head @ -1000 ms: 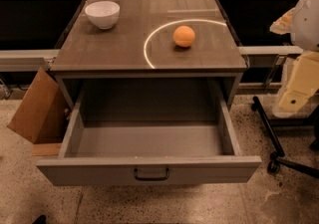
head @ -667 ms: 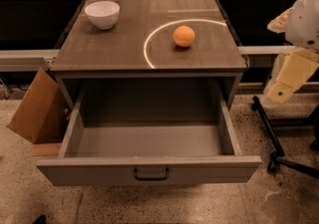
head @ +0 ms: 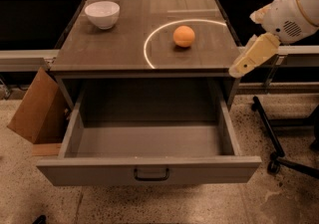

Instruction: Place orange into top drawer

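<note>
The orange (head: pixel 184 36) sits on the grey cabinet top (head: pixel 114 49), right of centre, inside a bright ring of light. The top drawer (head: pixel 149 169) is pulled out wide below it, with a dark bar handle on its front panel and nothing visible inside. My gripper (head: pixel 240 69) comes in from the upper right on a white arm (head: pixel 291 11). It hangs at the cabinet's right edge, to the right of the orange and a little nearer the front, and does not touch it.
A white bowl (head: pixel 102 14) stands at the back left of the cabinet top. A brown cardboard box (head: pixel 37 108) leans against the cabinet's left side. A black chair base with castors (head: pixel 279 148) stands on the floor at the right.
My arm and gripper have swung left from the right edge of the view toward the cabinet's right edge. The orange, bowl and drawer have not moved.
</note>
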